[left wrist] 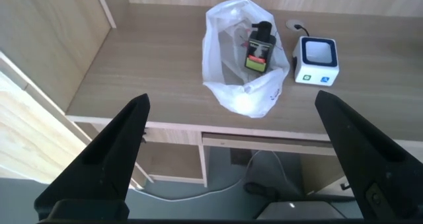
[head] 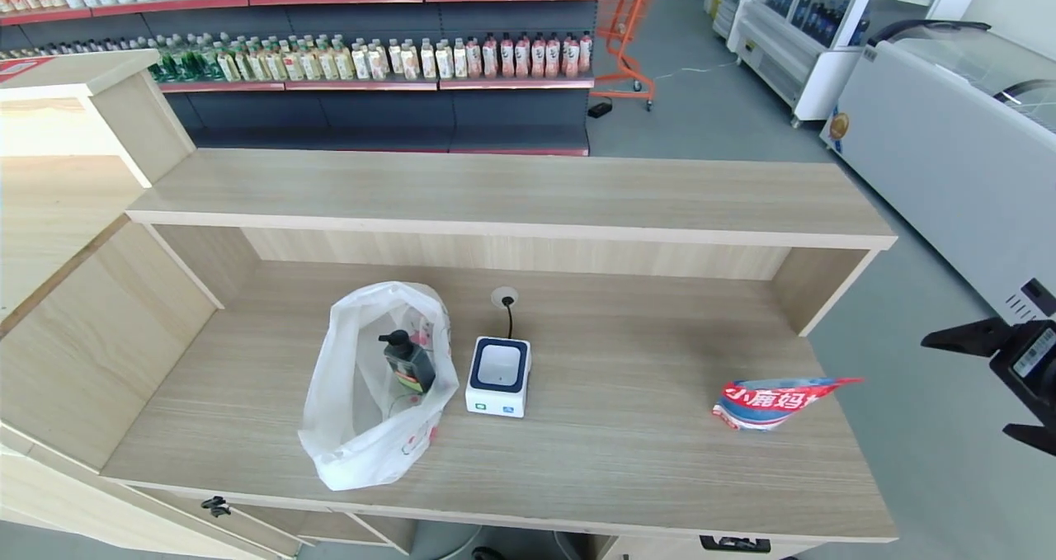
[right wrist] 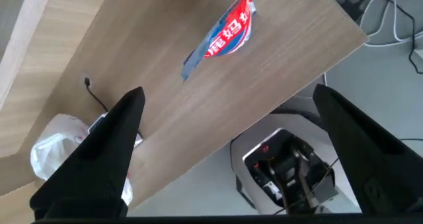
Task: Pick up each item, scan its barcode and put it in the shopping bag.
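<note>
Since pouch (head: 771,403) sits near right edge of counter (head: 627,444), clumsy nudge from spread right gripper (right wrist: 229,93) could push it off; left gripper (left wrist: 231,100) also spread, empty.

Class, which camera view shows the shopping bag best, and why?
The head view: the bag lies whole and unobstructed, mouth open, bottle inside. The left wrist view shows the bag whole too, but less sharply. The right wrist view catches part of it, partly hidden.
</note>
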### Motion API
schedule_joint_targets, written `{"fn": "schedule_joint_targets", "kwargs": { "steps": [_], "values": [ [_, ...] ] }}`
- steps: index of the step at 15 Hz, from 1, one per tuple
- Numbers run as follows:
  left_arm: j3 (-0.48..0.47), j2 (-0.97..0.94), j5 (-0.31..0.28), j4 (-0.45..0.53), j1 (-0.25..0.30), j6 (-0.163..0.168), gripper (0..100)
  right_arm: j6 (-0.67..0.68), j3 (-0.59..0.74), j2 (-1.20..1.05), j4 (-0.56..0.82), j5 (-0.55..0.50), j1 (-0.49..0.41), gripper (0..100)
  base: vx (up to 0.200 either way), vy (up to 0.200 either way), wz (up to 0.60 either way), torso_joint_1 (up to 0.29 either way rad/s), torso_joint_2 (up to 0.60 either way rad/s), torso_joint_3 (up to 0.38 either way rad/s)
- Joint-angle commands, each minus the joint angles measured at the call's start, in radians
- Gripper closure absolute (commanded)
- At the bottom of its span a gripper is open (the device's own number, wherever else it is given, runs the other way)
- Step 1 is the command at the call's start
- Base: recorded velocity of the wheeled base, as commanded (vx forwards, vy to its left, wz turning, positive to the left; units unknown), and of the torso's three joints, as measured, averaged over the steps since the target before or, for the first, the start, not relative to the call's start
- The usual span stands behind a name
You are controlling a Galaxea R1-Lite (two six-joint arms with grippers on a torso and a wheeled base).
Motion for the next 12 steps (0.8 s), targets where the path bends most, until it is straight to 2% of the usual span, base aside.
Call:
{"fn": "schedule_joint_targets", "kwargs": {
  "steps": [1, 6, 8, 12],
  "values": [
    [0.0, 0.0, 0.0, 0.0, 0.002, 0.0, 0, 0.001, -0.02, 0.153, 0.001, -0.025, -0.055, 0, 0.0, 0.0, 0.0, 0.0, 0.0, 0.0],
    [0.0, 0.0, 0.0, 0.0, 0.002, 0.0, 0, -0.008, -0.115, 0.383, -0.008, -0.085, -0.081, 0, 0.0, 0.0, 0.0, 0.0, 0.0, 0.0],
    [0.0, 0.0, 0.0, 0.0, 0.002, 0.0, 0, -0.002, -0.139, 0.524, -0.06, -0.1, -0.078, 0, 0.0, 0.0, 0.0, 0.0, 0.0, 0.0],
    [0.0, 0.0, 0.0, 0.0, 0.002, 0.0, 0, -0.026, -0.187, 0.713, -0.181, -0.1, -0.002, 0, 0.0, 0.0, 0.0, 0.0, 0.0, 0.0]
  ]
}}
